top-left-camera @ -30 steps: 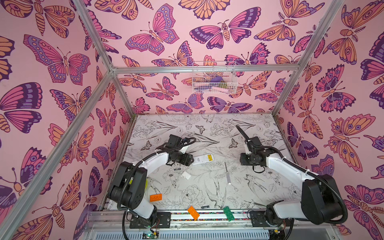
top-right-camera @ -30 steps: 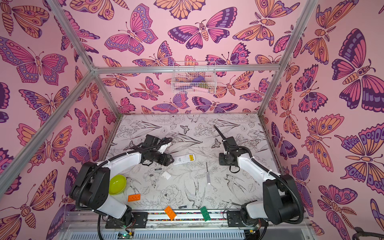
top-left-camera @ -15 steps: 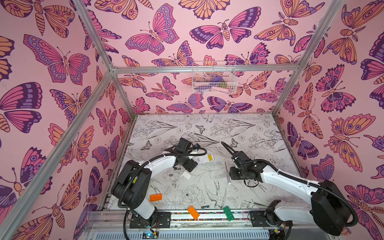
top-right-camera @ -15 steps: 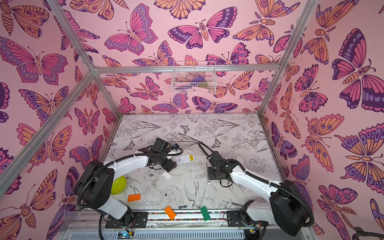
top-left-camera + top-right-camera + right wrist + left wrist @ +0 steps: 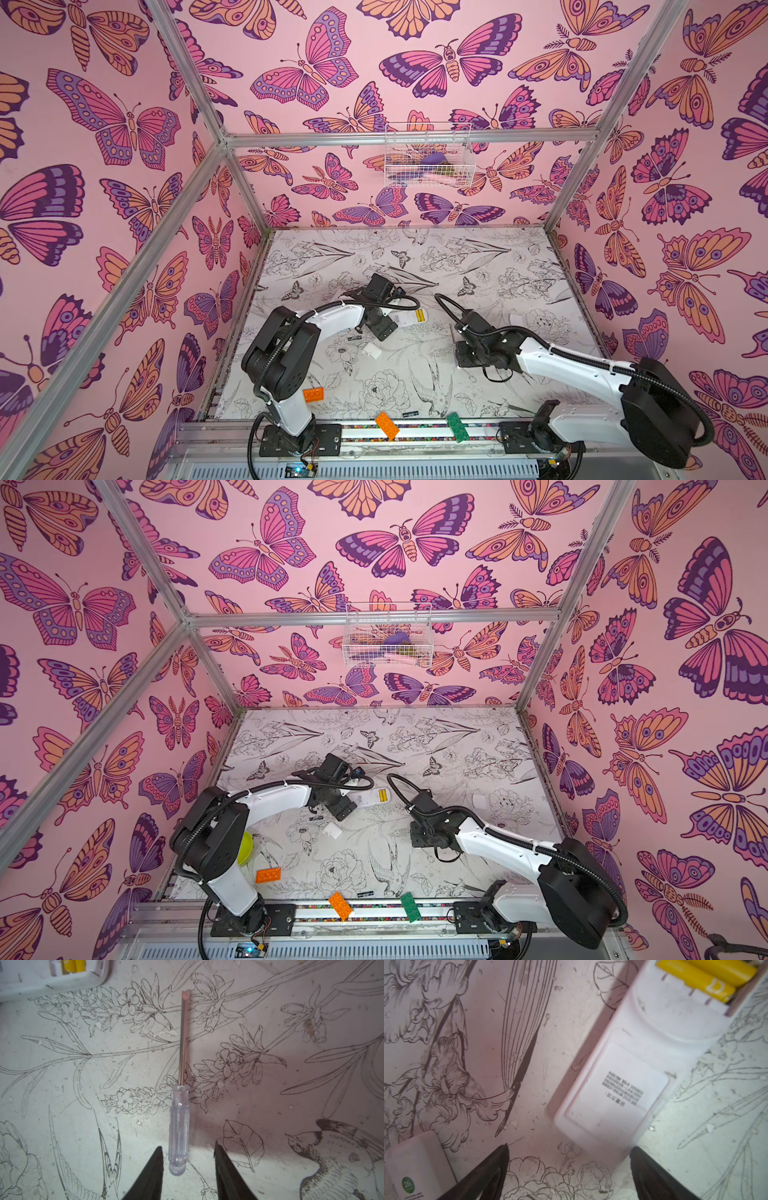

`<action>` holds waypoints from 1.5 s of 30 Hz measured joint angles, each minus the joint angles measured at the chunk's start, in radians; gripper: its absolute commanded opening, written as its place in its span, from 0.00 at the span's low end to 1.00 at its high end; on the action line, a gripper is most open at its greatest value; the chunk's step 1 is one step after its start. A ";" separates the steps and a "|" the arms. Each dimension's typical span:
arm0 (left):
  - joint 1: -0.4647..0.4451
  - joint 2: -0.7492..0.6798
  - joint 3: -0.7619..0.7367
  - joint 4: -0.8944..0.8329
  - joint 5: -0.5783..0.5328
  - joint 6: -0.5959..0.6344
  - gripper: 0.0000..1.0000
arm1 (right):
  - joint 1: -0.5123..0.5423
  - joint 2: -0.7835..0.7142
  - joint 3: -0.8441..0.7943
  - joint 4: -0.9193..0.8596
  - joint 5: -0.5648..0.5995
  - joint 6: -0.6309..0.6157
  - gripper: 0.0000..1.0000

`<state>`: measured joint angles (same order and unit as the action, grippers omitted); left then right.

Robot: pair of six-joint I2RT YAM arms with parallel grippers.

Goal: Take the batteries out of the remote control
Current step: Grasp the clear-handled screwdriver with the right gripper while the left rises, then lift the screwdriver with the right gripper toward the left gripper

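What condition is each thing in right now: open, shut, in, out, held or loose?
remote: lying back up, battery bay open.
yellow batteries: both inside the bay.
cover: off, lying on the table.
screwdriver: lying flat, not gripped.
left gripper: open, holding nothing.
right gripper: open, jaws either side of the screwdriver's handle.

I've lowered my left hand (image 5: 570,1146) toward the white remote (image 5: 623,1084), its jaws spreading wider. My right hand (image 5: 187,1145) has swung in toward mid-desk (image 5: 83,1126), over the screwdriver (image 5: 179,1126), jaws narrowing either side of its handle.
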<state>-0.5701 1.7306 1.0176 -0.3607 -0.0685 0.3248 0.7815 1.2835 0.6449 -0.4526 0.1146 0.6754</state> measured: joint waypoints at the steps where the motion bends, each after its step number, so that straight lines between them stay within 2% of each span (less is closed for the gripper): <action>1: 0.000 0.000 0.002 -0.001 -0.006 0.000 0.93 | 0.000 0.006 0.000 0.006 0.001 0.001 0.40; 13: 0.000 0.022 0.014 -0.014 -0.029 -0.001 0.94 | 0.019 0.087 0.000 0.053 0.006 0.003 0.37; 20: -0.001 -0.090 -0.025 -0.015 0.017 0.002 0.94 | 0.026 0.126 0.001 0.054 0.024 0.002 0.34; 24: 0.000 -0.145 -0.040 -0.008 0.039 0.009 0.94 | 0.027 0.139 0.011 0.056 0.029 0.002 0.25; 29: 0.001 -0.195 -0.058 -0.010 0.075 0.011 0.93 | 0.032 0.141 0.016 0.049 0.045 -0.011 0.06; 37: 0.061 -0.288 -0.065 -0.045 0.219 -0.001 0.89 | 0.016 0.100 0.070 -0.018 0.060 -0.182 0.00; 45: 0.270 -0.413 -0.065 -0.094 0.499 -0.074 0.83 | 0.010 -0.029 0.114 0.042 -0.026 -0.457 0.00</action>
<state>-0.3000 1.3174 0.9527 -0.4545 0.4301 0.2512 0.7918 1.2545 0.7589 -0.4110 0.0891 0.2188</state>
